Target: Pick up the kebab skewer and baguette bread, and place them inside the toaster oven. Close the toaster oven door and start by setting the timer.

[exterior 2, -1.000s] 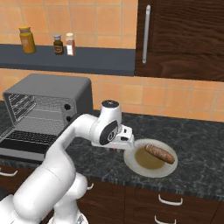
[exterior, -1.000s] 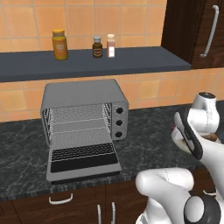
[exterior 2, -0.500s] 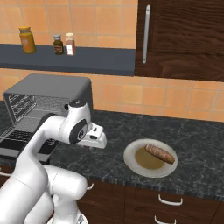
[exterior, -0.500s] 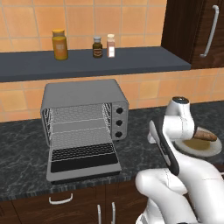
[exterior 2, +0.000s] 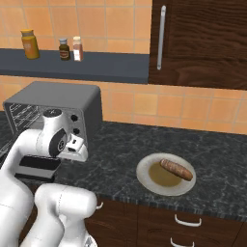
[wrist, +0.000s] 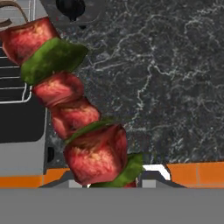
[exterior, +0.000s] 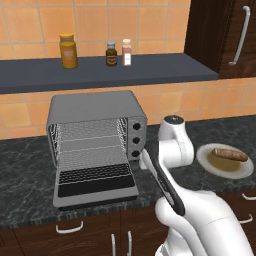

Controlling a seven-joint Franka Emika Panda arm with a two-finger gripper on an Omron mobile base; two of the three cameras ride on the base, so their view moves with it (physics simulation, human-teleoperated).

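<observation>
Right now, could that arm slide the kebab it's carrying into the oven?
Probably yes: the door lies open flat, the oven racks look bare, and the gripper holding the kebab is near its right front corner.

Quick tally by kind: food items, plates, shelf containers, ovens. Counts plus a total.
Food items: 2, the kebab skewer held in the gripper, and the baguette bread
Plates: 1, the plate under the bread
Shelf containers: 3, the yellow jar, the dark bottle, the white shaker
Ovens: 1, the toaster oven, with the toaster oven door down
Total: 7
</observation>
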